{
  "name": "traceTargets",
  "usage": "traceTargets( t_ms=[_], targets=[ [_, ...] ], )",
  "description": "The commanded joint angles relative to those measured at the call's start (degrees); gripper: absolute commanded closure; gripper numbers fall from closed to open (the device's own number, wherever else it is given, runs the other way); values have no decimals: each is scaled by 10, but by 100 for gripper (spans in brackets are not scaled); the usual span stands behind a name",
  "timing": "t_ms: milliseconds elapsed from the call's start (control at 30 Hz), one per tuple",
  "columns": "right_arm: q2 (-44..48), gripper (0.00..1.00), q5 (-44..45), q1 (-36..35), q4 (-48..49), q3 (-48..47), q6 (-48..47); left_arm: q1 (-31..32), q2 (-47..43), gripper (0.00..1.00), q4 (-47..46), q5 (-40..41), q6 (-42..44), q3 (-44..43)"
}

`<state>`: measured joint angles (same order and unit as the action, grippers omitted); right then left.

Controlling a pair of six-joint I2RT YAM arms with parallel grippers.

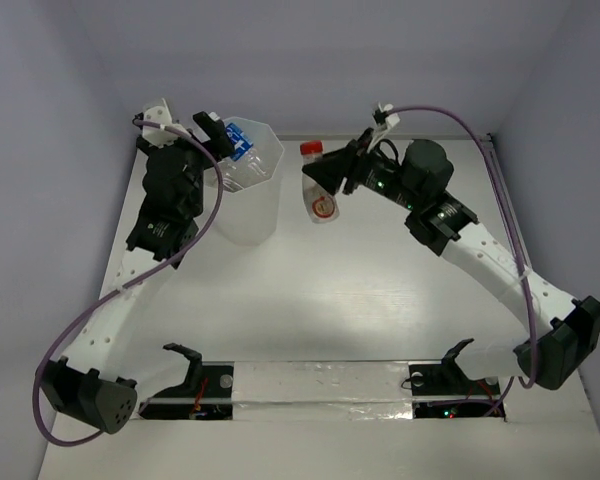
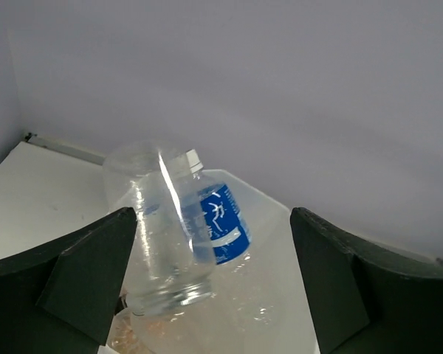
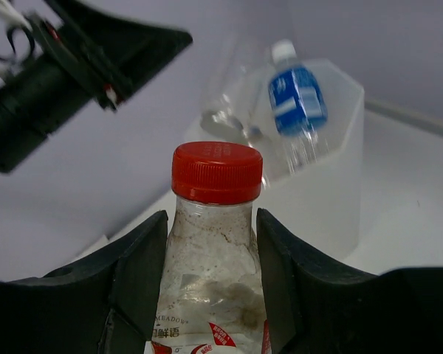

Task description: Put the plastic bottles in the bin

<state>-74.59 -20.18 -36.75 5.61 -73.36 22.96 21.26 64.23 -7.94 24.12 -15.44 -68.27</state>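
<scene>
Overhead, the bin [image 1: 248, 195] is recorded at 11 o'clock on the table [image 1: 380, 290], with the left gripper [image 1: 215, 132] above its rim and a blue-labelled bottle [image 1: 238, 140] inside. A red-capped bottle [image 1: 321, 200] is held by the right gripper [image 1: 325, 172] at 12 o'clock, beside the bin.

Left wrist: jaws are spread wide and nothing is gripped. A clear bottle [image 2: 159, 243] is seen tilted over the bin.

Right wrist: jaws are closed on the red-capped bottle's shoulder. The bin is noted at 1 o'clock.
</scene>
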Motion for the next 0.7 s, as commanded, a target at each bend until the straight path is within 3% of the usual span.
traceTargets(
  t_ms=[0, 167, 300, 433, 667],
  targets=[
    [-45, 63, 4, -16, 135, -76, 47, -2, -28, 19, -18, -29, -12, -19],
    [-152, 63, 39, -26, 169, -186, 66, -2, -39, 26, -11, -15, -6, -13],
    [-260, 63, 71, -38, 163, -327, 64, -7, -28, 29, -3, -6, -5, -10],
    [-349, 63, 114, -60, 166, -395, 38, -21, -26, 33, 7, -7, -13, -15],
    [-419, 62, 180, -71, 170, -395, -19, -38, -30, 45, 4, -29, -20, -9]
  ],
)
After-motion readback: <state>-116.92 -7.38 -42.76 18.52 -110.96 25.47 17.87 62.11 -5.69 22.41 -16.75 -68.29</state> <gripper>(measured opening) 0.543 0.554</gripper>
